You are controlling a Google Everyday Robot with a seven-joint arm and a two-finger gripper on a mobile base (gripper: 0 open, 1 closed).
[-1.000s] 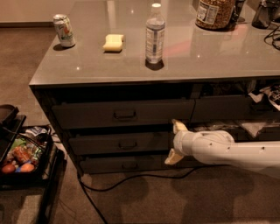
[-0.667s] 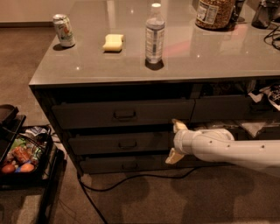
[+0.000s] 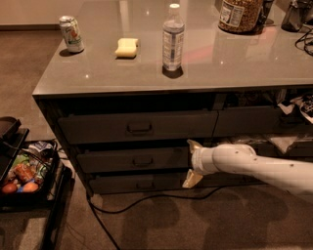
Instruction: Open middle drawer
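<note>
The middle drawer (image 3: 122, 161) is a dark grey-brown front with a small bar handle (image 3: 143, 161), and it sits closed between a taller top drawer (image 3: 98, 128) and a slimmer bottom drawer (image 3: 122, 184). My gripper (image 3: 191, 163) comes in from the right on a white arm (image 3: 254, 163). It is at the right end of the middle drawer front, to the right of the handle. Its fingers are open, one tip up near the drawer's top edge and one down by the bottom drawer. It holds nothing.
On the counter top (image 3: 220, 63) stand a can (image 3: 71, 34), a yellow sponge (image 3: 126, 47), a water bottle (image 3: 172, 38) and a jar (image 3: 239, 14). A black cable (image 3: 146, 199) lies on the floor. A rack of snacks (image 3: 22, 173) stands at the left. Cluttered shelves (image 3: 293, 117) are on the right.
My gripper has edged slightly down and left along the drawer fronts. The drawers have not moved.
</note>
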